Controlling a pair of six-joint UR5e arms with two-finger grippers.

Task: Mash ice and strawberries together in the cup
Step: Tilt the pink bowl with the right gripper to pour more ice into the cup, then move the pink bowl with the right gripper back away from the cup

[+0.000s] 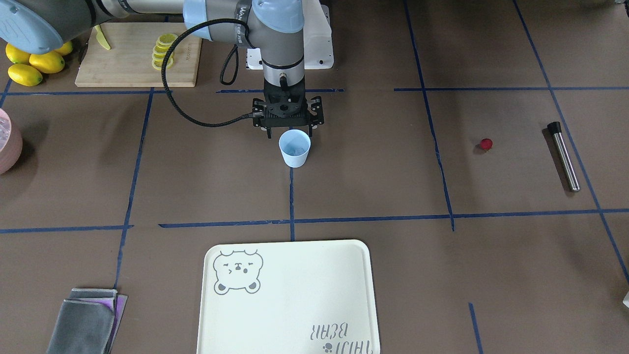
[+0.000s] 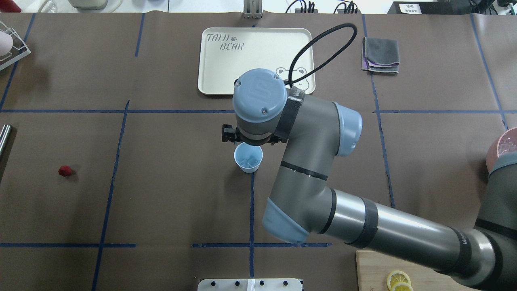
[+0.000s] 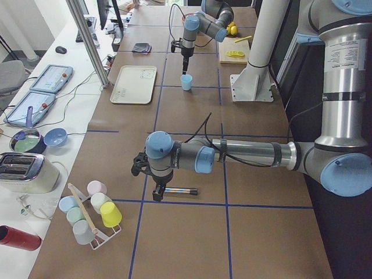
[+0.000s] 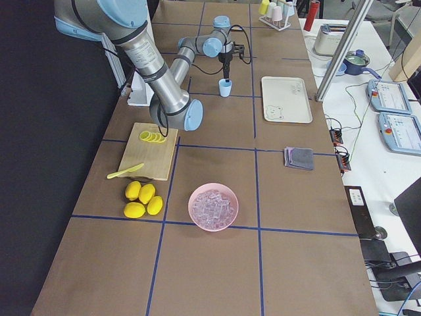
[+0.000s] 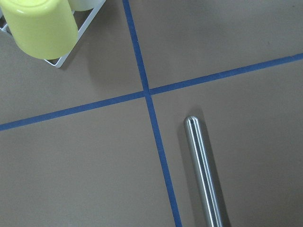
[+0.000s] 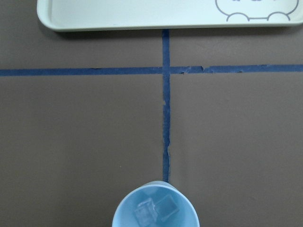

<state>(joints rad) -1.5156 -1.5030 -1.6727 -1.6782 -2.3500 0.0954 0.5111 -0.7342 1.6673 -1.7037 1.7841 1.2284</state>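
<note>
The pale blue cup (image 1: 295, 149) stands upright at the table's middle, and two ice (image 6: 154, 210) cubes lie in its bottom. My right gripper (image 1: 290, 132) hangs just above and behind the cup's rim, open, with nothing between its fingers. The strawberry (image 1: 486, 143) lies alone on the table far toward my left side, also small in the overhead view (image 2: 64, 171). My left gripper (image 3: 158, 195) hovers over a steel muddler (image 5: 203, 170); I cannot tell whether it is open or shut.
A cream tray (image 1: 290, 295) lies beyond the cup. A pink bowl of ice (image 4: 213, 207), several lemons (image 4: 141, 199) and a cutting board (image 4: 150, 151) with lemon slices sit on my right. A folded cloth (image 2: 381, 54) and a rack of cups (image 3: 93, 212) are at the edges.
</note>
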